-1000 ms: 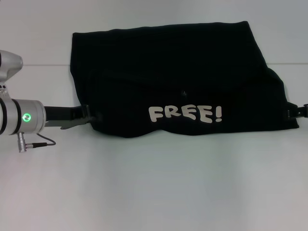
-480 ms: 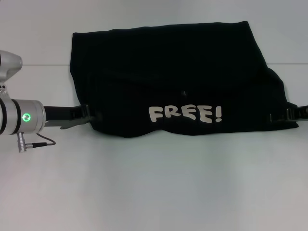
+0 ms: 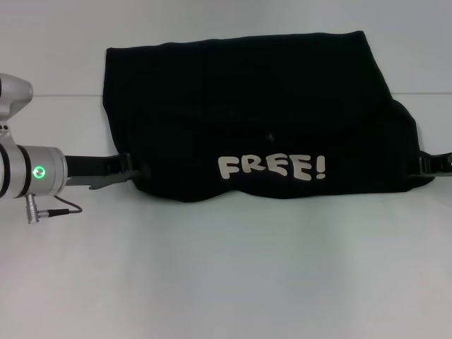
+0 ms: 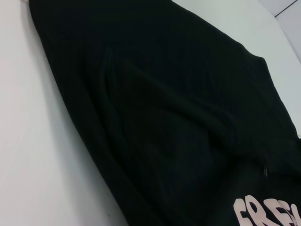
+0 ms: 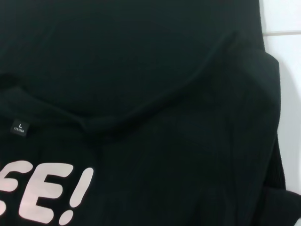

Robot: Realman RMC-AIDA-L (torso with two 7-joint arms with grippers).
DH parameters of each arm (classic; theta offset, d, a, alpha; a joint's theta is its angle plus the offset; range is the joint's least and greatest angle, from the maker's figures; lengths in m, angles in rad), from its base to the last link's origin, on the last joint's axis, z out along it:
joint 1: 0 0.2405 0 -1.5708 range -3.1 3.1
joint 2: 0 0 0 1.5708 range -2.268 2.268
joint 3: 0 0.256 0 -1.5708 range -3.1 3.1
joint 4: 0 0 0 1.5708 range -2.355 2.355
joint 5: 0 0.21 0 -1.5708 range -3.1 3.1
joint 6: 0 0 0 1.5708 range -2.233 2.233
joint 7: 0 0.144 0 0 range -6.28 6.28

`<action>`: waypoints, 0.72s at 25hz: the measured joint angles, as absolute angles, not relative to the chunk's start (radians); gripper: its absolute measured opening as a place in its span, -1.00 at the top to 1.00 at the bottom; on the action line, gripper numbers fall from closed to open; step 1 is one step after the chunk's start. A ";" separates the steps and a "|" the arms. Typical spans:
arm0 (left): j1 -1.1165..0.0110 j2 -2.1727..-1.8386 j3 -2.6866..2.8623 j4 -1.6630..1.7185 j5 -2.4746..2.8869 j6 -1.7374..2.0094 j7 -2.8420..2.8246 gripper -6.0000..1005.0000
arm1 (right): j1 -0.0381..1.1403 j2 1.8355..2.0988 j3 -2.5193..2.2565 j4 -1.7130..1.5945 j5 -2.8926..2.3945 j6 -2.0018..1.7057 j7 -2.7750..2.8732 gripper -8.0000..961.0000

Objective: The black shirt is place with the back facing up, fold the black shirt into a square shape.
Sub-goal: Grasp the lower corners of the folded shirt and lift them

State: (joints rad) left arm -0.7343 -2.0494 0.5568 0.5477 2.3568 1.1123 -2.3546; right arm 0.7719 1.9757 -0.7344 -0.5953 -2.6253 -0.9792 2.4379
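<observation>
We see the black shirt (image 3: 258,116) lying on the white table (image 3: 226,275), partly folded into a wide band, its "FREE!" lettering (image 3: 272,167) showing along the near edge. Our left gripper (image 3: 131,169) sits at the shirt's left edge and our right gripper (image 3: 427,164) at its right edge; we cannot tell whether either is clenched or released. To fold well, we should pinch both edges evenly and carry them inward together, keeping layers flat.

front: bare table (image 3: 226,282), free | mid: black shirt (image 3: 254,106) blocks | L+R edges: grippers at hem
</observation>
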 joint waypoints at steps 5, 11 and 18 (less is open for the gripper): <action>-0.734 -2.049 0.557 0.548 2.356 1.122 -2.354 0.77 | 0.765 1.972 -0.721 -0.609 -2.622 -1.008 2.440 0.35; -0.743 -2.043 0.557 0.549 2.355 1.151 -2.354 0.75 | 0.757 1.958 -0.674 -0.678 -2.620 -1.110 2.446 0.80; -0.768 -2.021 0.565 0.557 2.404 1.269 -2.365 0.73 | 0.748 1.920 -0.680 -0.703 -2.631 -1.236 2.505 0.86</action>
